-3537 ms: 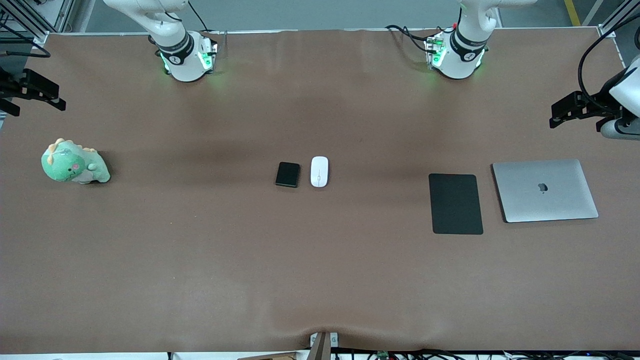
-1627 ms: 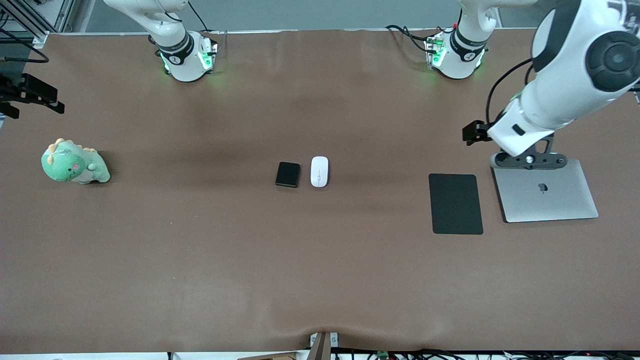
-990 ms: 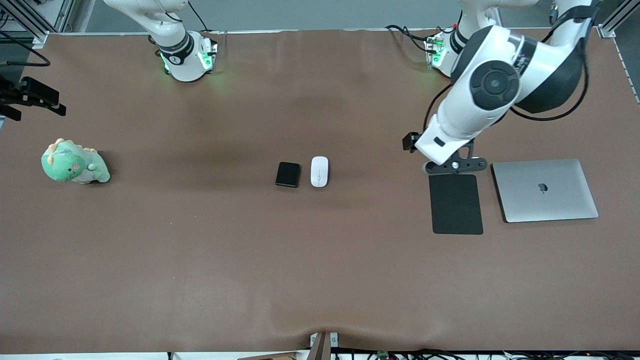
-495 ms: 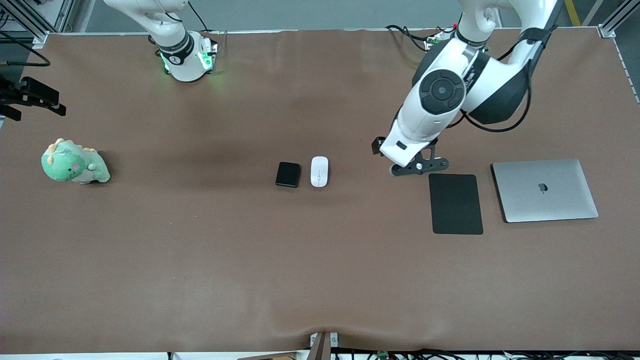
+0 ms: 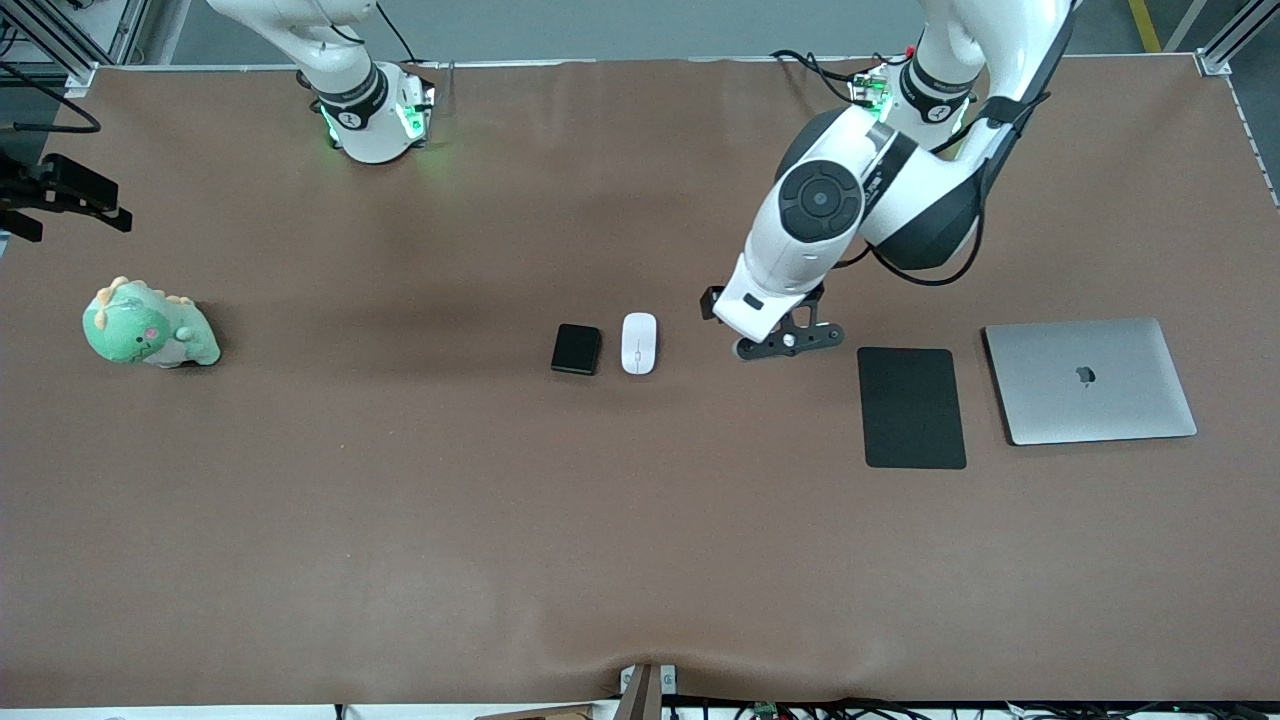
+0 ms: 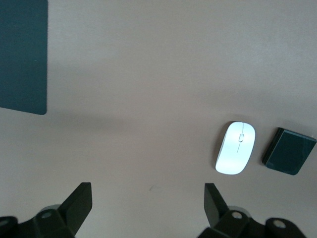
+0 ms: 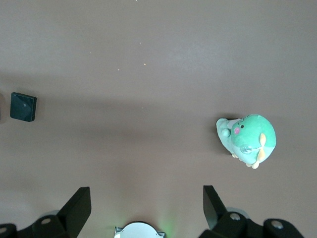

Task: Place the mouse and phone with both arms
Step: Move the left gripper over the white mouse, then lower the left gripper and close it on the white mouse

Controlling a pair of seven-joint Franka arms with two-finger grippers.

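Mouse [image 5: 639, 343] and phone [image 5: 576, 349] lie side by side, slightly apart, mid-tabletop [image 5: 400, 520], the phone toward the right arm's end. Left gripper [image 5: 787, 341], jaws wide and empty, hangs over bare tabletop between the mouse and the black mat [image 5: 911, 407]; nothing stands between. A closed silver laptop [image 5: 1090, 380] lies just beside the mat. Right gripper [image 7: 143, 210], jaws wide, waits at its end, above the green plush dinosaur [image 5: 146, 326].
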